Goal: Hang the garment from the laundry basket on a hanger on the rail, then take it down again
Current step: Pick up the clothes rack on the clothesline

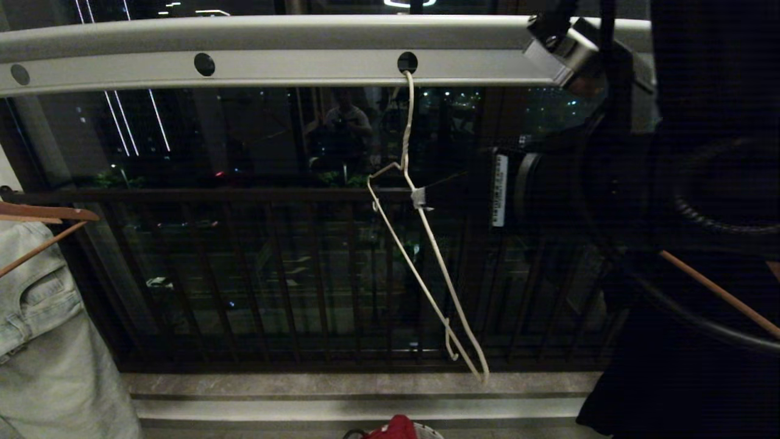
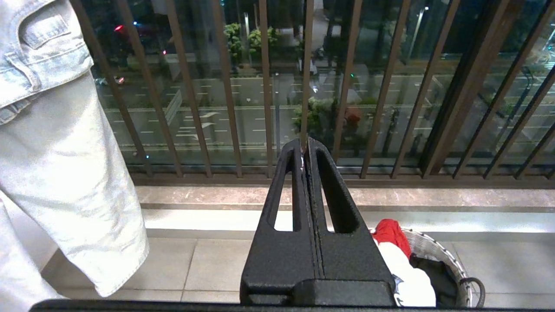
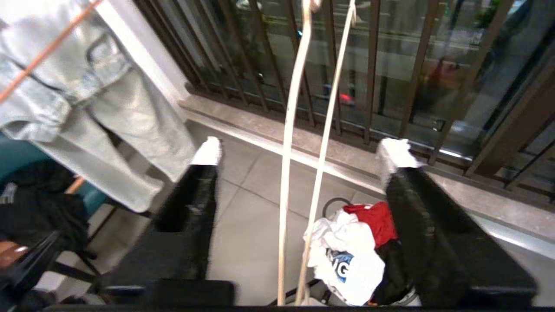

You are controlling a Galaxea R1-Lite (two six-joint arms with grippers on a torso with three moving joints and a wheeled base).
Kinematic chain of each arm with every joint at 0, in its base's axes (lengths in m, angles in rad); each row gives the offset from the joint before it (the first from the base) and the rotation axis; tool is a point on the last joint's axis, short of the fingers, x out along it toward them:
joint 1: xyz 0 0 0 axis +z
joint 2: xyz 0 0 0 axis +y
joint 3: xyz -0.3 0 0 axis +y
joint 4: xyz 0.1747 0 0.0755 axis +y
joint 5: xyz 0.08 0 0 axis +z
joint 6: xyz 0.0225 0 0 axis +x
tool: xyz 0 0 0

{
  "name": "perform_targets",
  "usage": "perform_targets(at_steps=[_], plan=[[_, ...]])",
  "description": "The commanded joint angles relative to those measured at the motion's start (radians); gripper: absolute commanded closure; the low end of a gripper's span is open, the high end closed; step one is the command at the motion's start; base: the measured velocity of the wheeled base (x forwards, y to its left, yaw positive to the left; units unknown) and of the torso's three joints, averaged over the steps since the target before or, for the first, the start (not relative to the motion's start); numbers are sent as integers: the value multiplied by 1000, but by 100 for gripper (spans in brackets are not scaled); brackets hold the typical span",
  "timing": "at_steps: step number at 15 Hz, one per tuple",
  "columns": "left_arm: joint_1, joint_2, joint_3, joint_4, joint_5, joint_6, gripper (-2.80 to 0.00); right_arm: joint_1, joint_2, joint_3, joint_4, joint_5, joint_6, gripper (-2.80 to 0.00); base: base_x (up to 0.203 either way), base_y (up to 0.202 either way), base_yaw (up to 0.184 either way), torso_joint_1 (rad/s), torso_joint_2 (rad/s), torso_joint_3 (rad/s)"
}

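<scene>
**Right wrist view: hanger loose between open fingers, shirt waiting in the basket**

Right wrist view showed the right tool [image 3: 299, 151] with its white-tipped fingers [image 3: 208, 151] spread wide, the two wires of the hanger [image 3: 288, 173] running between them and touching neither. The left tool [image 2: 305, 151] was closed and empty, low, pointing at the balcony bars.

The hanger's hook sat in a hole of the rail [image 1: 292, 64], and its body hung skewed, one shoulder end low and to the right. The garment [image 3: 342, 260] lay crumpled in the laundry basket [image 2: 438, 253] on the floor below, beside a red cloth [image 3: 377, 219].

Judged from this, hanging had not begun. The next move likely called for closing the open right tool on the hanger, not reaching down to the basket.
</scene>
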Motion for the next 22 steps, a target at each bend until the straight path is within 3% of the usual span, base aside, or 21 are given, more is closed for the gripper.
perform_targets(at_steps=[1,9,14,22], plan=[[0,0,0,1,1,-1,0,11,88,-61,21,-12,-2,-280,0,0,0,0,0,0],[0,0,0,1,1,-1,0,-11,172,-114,252,-67,-22,-280,0,0,0,0,0,0],[0,0,0,1,1,-1,0,-25,252,-131,247,-171,-108,-280,0,0,0,0,0,0],[0,0,0,1,1,-1,0,-33,266,-182,247,-174,-148,-280,0,0,0,0,0,0]])
